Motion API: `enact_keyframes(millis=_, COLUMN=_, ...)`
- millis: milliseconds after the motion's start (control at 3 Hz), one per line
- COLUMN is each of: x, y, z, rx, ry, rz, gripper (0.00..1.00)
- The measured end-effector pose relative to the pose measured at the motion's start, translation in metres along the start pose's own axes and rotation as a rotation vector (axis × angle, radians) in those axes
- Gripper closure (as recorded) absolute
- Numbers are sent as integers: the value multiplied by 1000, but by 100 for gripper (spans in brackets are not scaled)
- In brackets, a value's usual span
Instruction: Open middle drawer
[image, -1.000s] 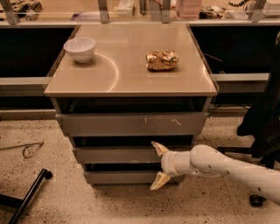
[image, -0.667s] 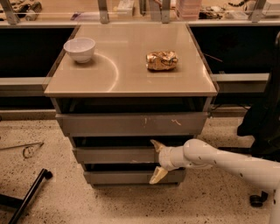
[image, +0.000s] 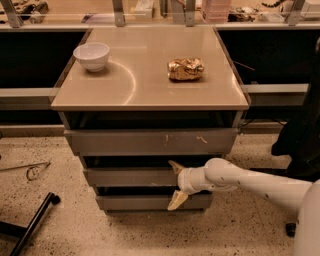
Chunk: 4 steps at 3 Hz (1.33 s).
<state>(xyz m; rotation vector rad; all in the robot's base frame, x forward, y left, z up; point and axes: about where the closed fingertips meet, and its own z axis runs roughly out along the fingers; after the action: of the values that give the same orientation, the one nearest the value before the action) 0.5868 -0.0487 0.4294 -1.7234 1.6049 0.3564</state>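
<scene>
Fingers spread wide and clamping nothing, the robot's gripper straddles the right part of the middle drawer, second front down in a cabinet topped by a white bowl.

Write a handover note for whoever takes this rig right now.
Gripper: open, at the right end of the middle drawer. Its upper finger is at the drawer front's top edge and its lower finger is down by the bottom drawer.
Middle drawer: does not look pulled out.
Done: the approach.
Left: catch the top edge and pull the drawer out.
</scene>
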Motion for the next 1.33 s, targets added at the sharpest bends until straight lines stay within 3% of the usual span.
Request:
enact_keyframes(millis=667, x=14, y=28, z=13, rx=-86, ry=14, rz=43, gripper=0)
enact_keyframes(millis=1333, x=3, y=70, z=-22, rx=-182, ry=9, rz=96, gripper=0)
